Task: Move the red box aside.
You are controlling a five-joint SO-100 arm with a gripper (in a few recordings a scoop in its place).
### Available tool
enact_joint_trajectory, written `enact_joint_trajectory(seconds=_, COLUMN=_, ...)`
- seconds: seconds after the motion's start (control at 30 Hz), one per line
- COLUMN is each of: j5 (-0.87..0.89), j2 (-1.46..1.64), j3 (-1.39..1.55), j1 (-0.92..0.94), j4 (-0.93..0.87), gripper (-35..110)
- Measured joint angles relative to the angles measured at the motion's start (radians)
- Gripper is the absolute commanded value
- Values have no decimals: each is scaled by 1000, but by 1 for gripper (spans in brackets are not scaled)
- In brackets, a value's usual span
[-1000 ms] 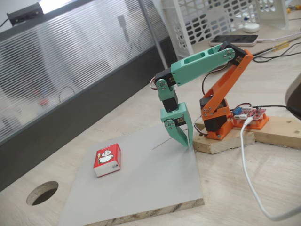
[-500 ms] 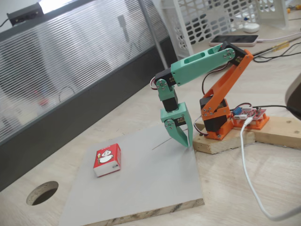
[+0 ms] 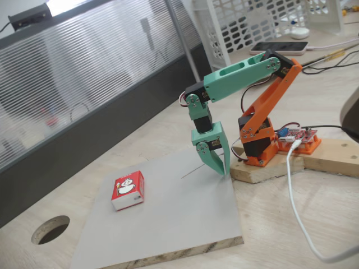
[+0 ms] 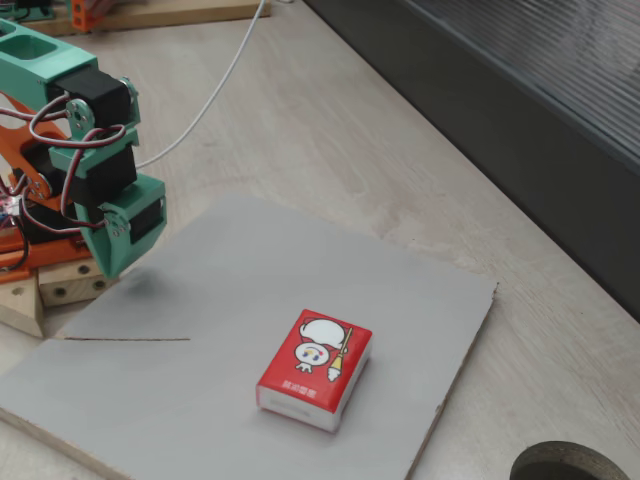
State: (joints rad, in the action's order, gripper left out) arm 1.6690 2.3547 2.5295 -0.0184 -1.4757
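We judged task not started. Red box (image 3: 128,190) (image 4: 315,368) lay flat on grey board (image 3: 185,224) (image 4: 240,270), near its left edge in this fixed view. Gripper (image 3: 217,163) hung at far corner, well apart from box, holding nothing. Fingers looked together. All reaching and pushing left to do.

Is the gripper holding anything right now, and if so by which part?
Nothing is held. The gripper hangs shut near the board's far edge, apart from the red box, which lies flat on the board.

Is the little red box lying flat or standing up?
Lying flat. The red box rests on its broad face on the grey board, cartoon figure facing up, in both fixed views. The gripper is apart from it.
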Motion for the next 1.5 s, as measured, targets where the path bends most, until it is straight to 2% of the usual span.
enact_joint_trajectory(seconds=0.27, j5=0, j2=0, j3=-55, j1=0, j4=-6, gripper=4)
enact_joint_trajectory(seconds=0.5, j5=0, j2=-29, j3=-396, j1=9, j4=-8, gripper=4)
enact_joint_trajectory(seconds=0.93, j5=-2, j2=-657, j3=-881, j1=51, j4=-8, gripper=4)
enact_joint_trajectory(seconds=1.23, j5=0, j2=-927, j3=-982, j1=66, j4=5, gripper=4)
enact_joint_trajectory(seconds=1.33, j5=0, j2=-983, j3=-983, j1=66, j4=41, gripper=4)
enact_joint_trajectory(seconds=1.5, j5=0, j2=-992, j3=-1011, j1=64, j4=239, gripper=4)
